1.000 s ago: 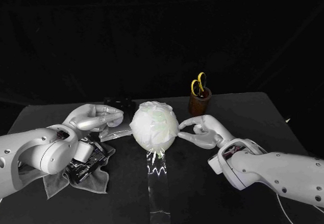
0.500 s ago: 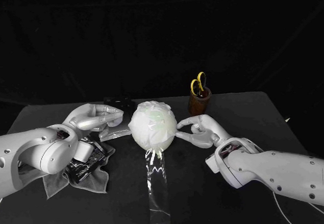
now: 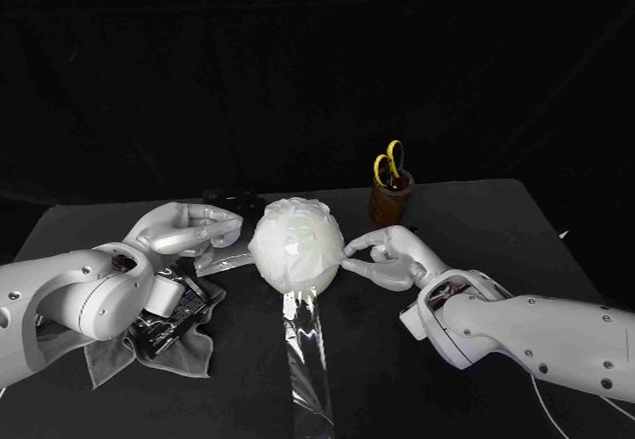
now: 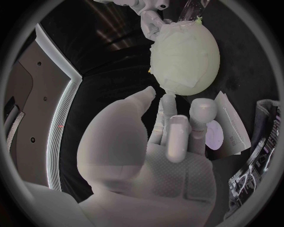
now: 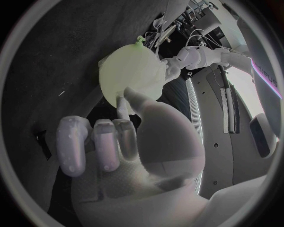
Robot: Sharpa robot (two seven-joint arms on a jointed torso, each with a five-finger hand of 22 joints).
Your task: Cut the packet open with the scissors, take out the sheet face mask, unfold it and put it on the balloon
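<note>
Nearest to me, a clear shiny strip (image 3: 305, 374) is lying on the black table (image 3: 450, 408), running from the 6 o'clock edge up to the foot of the balloon (image 3: 304, 261). At about 8 o'clock from the balloon, a grey cloth (image 3: 148, 357) is lying beside the left arm, with what I am taking to be the dark packet (image 3: 175, 311) sitting on it. Farther in, the balloon is standing at the centre with the sheet face mask (image 3: 291, 223) draped over it. The right hand (image 3: 390, 257) is sitting at its 3 o'clock, thumb and one finger meeting on the balloon's side and pinching the mask there, the other fingers curled back. The left hand (image 3: 187, 229) is hanging at 9 o'clock, just beside the balloon, its fingers loosely bent and pointing toward it. I cannot tell whether it is gripping anything. Behind it, a small black box (image 3: 233, 196) is resting at roughly 11 o'clock. Farthest out, at 1 o'clock, the yellow-handled scissors (image 3: 390, 167) are standing upright in a brown holder (image 3: 391, 204).
</note>
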